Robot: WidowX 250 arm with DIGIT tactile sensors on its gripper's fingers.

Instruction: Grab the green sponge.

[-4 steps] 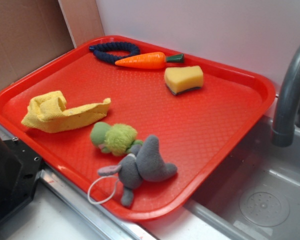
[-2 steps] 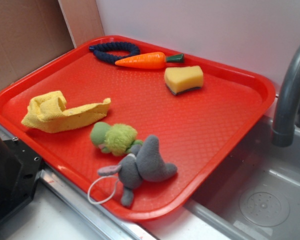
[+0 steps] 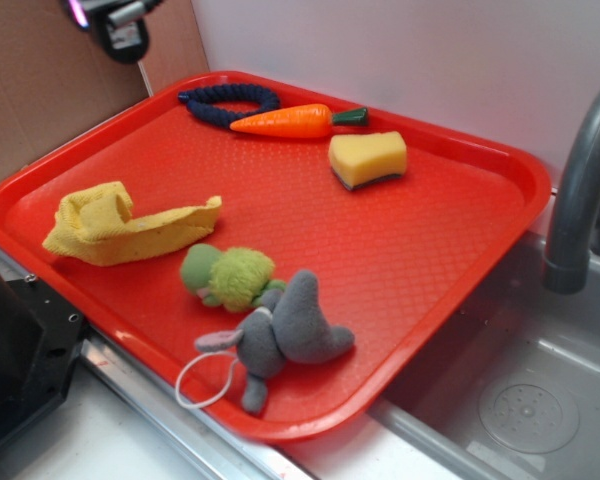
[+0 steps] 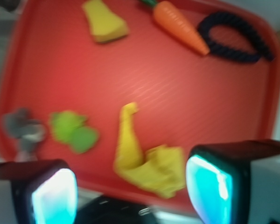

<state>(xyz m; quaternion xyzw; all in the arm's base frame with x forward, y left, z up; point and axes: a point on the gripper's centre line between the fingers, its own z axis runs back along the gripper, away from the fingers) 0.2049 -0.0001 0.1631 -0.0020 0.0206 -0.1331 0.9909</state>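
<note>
End effector (image 4: 130,186) spread, nothing btwn fingers, high over near-left tray edge, above the yellow cloth (image 4: 147,161). Green sponge (image 3: 367,159) sits at far side of red tray (image 3: 460,250), just right of carrot (image 3: 285,121), not touching. From end effector it lies well apart, far-right diagonal across tray. Sponge long axis approx left-right in exterior view; dark scour layer underneath.
</note>
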